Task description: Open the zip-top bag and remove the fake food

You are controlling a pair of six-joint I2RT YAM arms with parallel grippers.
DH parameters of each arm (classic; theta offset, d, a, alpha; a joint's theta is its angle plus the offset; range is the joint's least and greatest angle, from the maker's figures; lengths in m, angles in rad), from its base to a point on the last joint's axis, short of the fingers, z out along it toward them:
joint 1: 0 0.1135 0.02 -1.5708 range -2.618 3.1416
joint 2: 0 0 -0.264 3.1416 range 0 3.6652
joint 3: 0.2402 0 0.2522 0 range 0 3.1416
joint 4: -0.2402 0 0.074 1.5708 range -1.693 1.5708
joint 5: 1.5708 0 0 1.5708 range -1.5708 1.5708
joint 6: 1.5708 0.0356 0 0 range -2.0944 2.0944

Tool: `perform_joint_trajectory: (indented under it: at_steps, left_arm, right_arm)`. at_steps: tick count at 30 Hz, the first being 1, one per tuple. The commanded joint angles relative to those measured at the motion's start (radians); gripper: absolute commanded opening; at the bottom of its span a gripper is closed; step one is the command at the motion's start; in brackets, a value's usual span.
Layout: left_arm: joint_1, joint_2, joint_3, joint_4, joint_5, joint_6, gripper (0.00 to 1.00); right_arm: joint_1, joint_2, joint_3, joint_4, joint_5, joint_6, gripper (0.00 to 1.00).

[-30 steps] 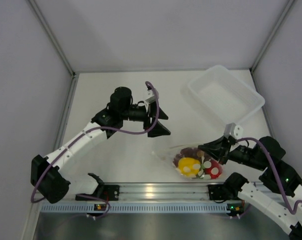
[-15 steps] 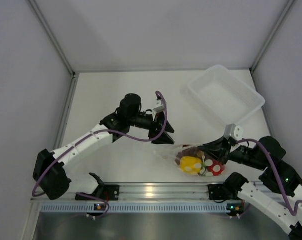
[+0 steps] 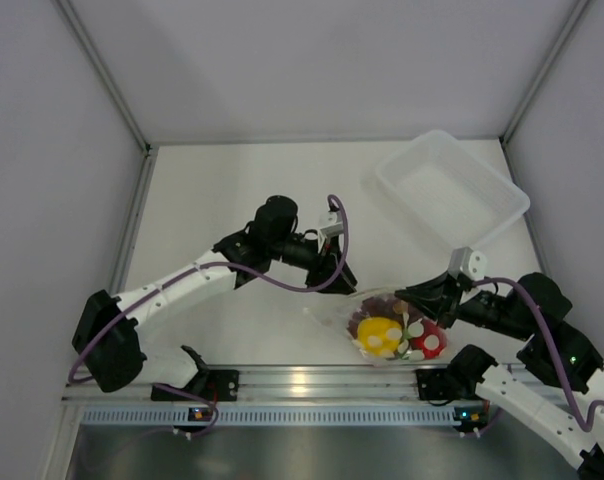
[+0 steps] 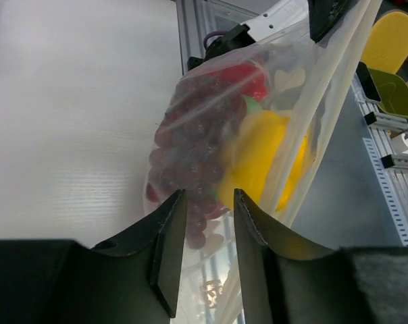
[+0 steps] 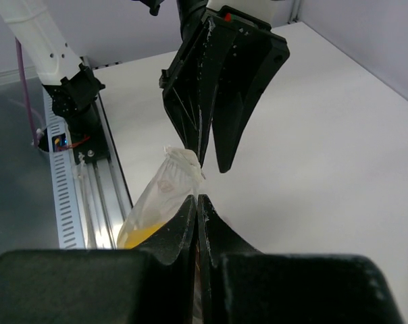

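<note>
From above, the left gripper (image 3: 337, 272) is seen only as a dark wedge, and its opening cannot be judged there. In its own wrist view the two black, flat-faced fingers (image 4: 169, 236) are shown parted by a narrow gap, with nothing clamped between them. Just beyond their tips the zip-top bag (image 4: 292, 81) is found, near the front edge of the white table (image 3: 222, 190), by the ribbed aluminium rail (image 3: 302, 380). Its thin clear film is creased and glossy, so the fake food (image 3: 380, 333) inside is partly blurred. A knobbly dark purple grape bunch (image 4: 190, 135) and a smooth yellow pepper (image 4: 258, 162) can be made out, along with a red piece (image 4: 248, 77) whose shape is half hidden behind the grapes. Whether the bag's underside rests on the table cannot be told. A bunched upper corner of the bag is pinched between the fully closed fingers of the right gripper (image 5: 197, 199). At far right a rigid, translucent rectangular tray (image 3: 452, 190) is set apart from the bag.
</note>
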Motion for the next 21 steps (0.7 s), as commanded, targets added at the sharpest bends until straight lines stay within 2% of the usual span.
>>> perform_joint_trajectory:
  at_steps: [1,4,5,6,9,13,16,21]
  left_arm:
    - [-0.039,0.006,0.011,0.064,0.01,0.017,0.36]
    - [-0.05,-0.002,0.009,0.064,0.01,0.02,0.37]
    - [-0.051,-0.003,0.009,0.064,0.006,0.02,0.39]
    - [-0.053,-0.008,0.009,0.064,-0.002,0.017,0.46]
    - [-0.053,-0.029,0.006,0.064,-0.068,0.013,0.52]
    - [-0.051,-0.046,0.004,0.064,-0.057,0.017,0.53]
    - [-0.051,-0.069,0.001,0.066,-0.144,0.008,0.65]
    - [-0.048,-0.114,0.0,0.066,-0.191,0.003,0.66]
  right_arm:
    - [0.006,-0.015,0.013,0.179,0.031,0.007,0.0]
    - [0.006,-0.015,0.013,0.179,0.057,0.011,0.0]
    - [0.008,-0.015,0.013,0.179,0.06,0.013,0.0]
    - [0.006,-0.015,0.012,0.179,0.06,0.013,0.0]
    - [0.008,-0.012,0.009,0.175,0.055,0.011,0.0]
    - [0.008,-0.015,0.006,0.172,0.065,0.013,0.0]
    - [0.006,-0.02,0.007,0.173,0.066,0.013,0.0]
    - [0.008,-0.017,0.003,0.17,0.103,0.013,0.0]
